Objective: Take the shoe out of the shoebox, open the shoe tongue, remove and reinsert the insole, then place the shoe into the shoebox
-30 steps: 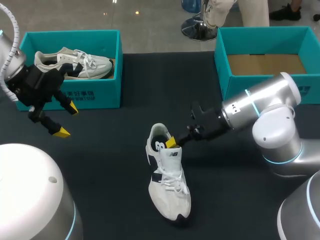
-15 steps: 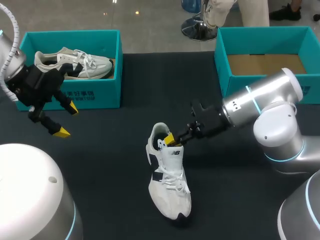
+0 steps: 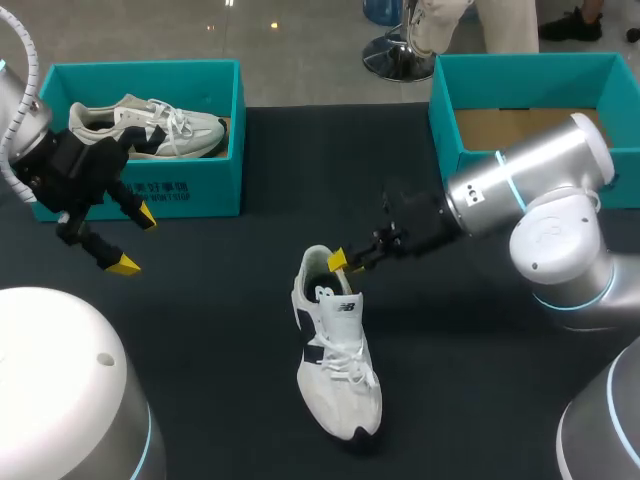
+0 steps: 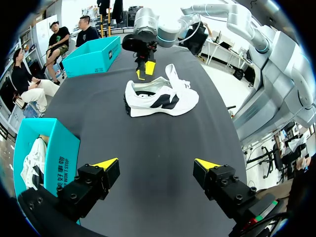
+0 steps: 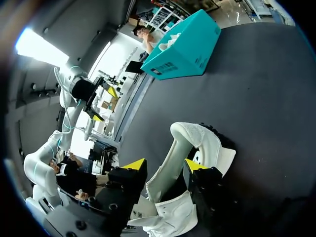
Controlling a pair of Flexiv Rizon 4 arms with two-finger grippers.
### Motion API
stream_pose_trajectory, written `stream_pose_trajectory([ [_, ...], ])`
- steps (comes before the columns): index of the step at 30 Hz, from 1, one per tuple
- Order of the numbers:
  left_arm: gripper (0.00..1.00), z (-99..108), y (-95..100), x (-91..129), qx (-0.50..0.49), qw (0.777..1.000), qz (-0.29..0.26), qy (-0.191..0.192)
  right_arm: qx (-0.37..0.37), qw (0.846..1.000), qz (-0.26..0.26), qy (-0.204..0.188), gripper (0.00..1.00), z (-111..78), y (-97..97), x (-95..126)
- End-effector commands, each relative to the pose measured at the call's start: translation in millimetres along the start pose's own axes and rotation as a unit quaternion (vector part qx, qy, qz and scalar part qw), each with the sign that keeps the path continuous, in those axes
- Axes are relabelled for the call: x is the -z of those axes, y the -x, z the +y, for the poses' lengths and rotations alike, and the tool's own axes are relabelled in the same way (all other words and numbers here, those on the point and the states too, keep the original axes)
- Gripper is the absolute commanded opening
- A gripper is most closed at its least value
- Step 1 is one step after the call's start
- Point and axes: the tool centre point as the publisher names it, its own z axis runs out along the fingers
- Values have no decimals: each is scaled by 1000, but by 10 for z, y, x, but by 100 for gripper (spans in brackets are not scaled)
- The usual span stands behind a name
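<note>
A white sneaker with dark side panels (image 3: pixel 338 350) lies on the black table, toe toward me and heel opening facing my right gripper (image 3: pixel 340 262). That gripper hovers just over the heel opening with its fingers apart. In the right wrist view the sneaker's collar wall (image 5: pixel 195 136) stands between the spread fingers of the right gripper (image 5: pixel 164 165) without being clamped. My left gripper (image 3: pixel 125 240) hangs wide open at the left, well away from the sneaker (image 4: pixel 160 98). The left gripper (image 4: pixel 156 165) has nothing between its fingers.
A teal shoebox (image 3: pixel 190 190) at the back left holds a second sneaker (image 3: pixel 150 125). Another teal shoebox (image 3: pixel 450 150) at the back right shows only its cardboard floor. Bare table lies in front of and beside the central sneaker.
My right gripper has opened and drawn back up and to the right from the sneaker's mouth, letting go of the tongue. The left arm has not moved.
</note>
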Motion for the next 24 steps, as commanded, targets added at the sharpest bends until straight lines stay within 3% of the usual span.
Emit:
stream_pose_trajectory([
  [1,100,0,-2,2,0,1000,0,1,-3,1000,-24,7,49,3,-111,112],
  [9,100,0,-2,2,0,1000,0,1,-55,993,-100,13,62,83,-321,257],
  [14,100,0,-2,2,0,1000,0,1,-76,986,-147,6,64,99,-422,291],
  [20,100,0,-2,2,0,1000,0,1,-99,972,-212,-11,85,115,-541,328],
  [22,100,0,-2,2,0,1000,0,1,-108,966,-233,-17,85,115,-559,332],
  [24,100,0,-2,2,0,1000,0,1,-120,957,-261,-33,99,111,-564,328],
])
